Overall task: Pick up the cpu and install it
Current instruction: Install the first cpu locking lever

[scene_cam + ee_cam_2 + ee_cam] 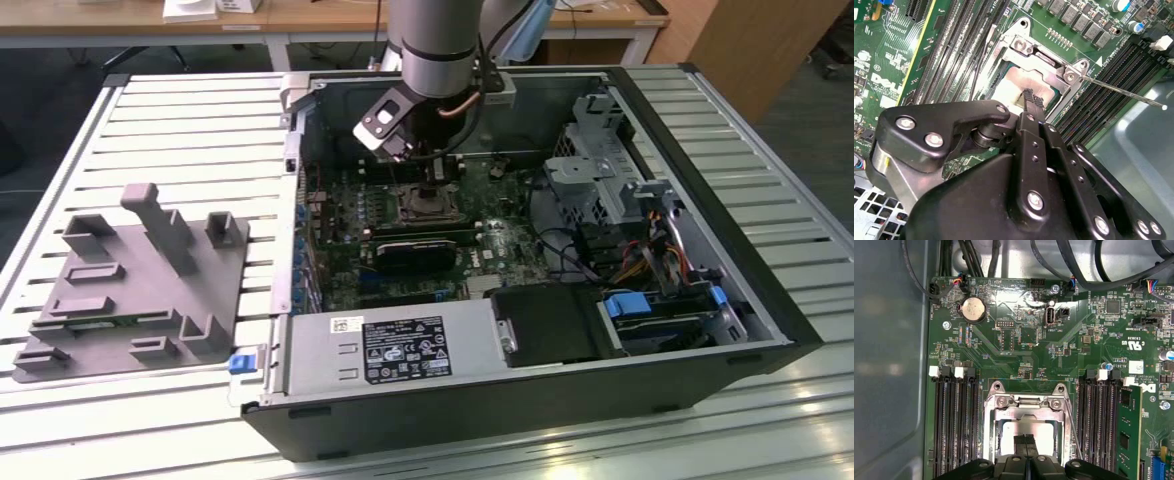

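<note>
The cpu (1021,429), a small flat square chip with a pale silver metal top, lies level and face-up inside the metal-framed black motherboard socket (430,203), just above the centre of the exterior view, its edges tucked under that frame.

Exterior view: we look from high up and off the arm (438,50), tilted down across the slatted tabletop (174,120) into the open computer case (534,400). We sit far enough back to take in the whole case, with the arm over its far side.

First wrist view: we ride close above the motherboard (1019,350), facing almost square onto it, with the tool (1024,440) at the picture's edge.

Second wrist view: nearer still and slanted, we look along the tool's black body onto the board.

Overlap: both wrist views share the socket (1026,405) and the memory slots (954,425) flanking it. The exterior view shows that same socket, small, beneath the tool.
</note>
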`<state>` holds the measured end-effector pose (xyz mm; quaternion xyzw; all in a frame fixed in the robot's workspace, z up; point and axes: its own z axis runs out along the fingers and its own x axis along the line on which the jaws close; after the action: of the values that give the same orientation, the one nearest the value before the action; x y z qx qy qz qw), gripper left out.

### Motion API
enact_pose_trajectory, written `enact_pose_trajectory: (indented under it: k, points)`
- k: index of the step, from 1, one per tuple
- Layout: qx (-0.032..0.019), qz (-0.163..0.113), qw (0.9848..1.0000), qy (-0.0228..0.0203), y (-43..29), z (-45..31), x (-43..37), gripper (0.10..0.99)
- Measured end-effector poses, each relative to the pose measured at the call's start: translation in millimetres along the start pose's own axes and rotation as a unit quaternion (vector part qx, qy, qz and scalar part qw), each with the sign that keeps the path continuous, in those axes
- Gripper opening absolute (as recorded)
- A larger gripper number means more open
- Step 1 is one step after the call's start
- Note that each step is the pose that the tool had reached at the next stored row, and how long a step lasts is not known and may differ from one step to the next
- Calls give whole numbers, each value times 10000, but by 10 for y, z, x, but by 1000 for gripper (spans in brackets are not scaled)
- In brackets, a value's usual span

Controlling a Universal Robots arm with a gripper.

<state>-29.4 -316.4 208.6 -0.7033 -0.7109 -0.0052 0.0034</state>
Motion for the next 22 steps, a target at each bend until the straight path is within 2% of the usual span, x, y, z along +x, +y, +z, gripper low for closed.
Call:
enact_pose_trajectory:
  k: [22]
  points:
    - [1,0,10000,-1,1,-85,1,106]
